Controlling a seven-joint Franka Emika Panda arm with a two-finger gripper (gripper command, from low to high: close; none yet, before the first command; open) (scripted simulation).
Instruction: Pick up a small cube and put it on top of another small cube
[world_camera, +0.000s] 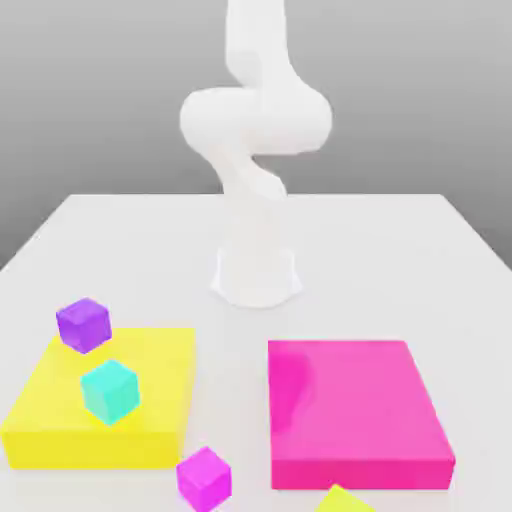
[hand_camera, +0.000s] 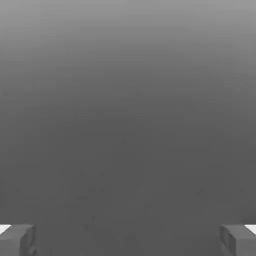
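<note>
The small cube (world_camera: 345, 499), lime in colour, peeks in at the front edge of the exterior view, just in front of the pink slab. Another small cube (world_camera: 110, 390), teal, rests on top of the big flat yellow slab (world_camera: 60, 405) at the exterior view's left. In the hand view my gripper (hand_camera: 128, 240) is open, its two grey fingertips (hand_camera: 17, 240) standing far apart with nothing between them, against a plain grey background. The white arm (world_camera: 255, 120) rises from its base at the middle of the table and leaves the picture at the top.
A purple cube (world_camera: 83, 324) sits at the yellow slab's far corner. A magenta cube (world_camera: 204, 477) lies on the white table (world_camera: 380, 250) in front of that slab. A big flat pink slab (world_camera: 355, 410) fills the front right.
</note>
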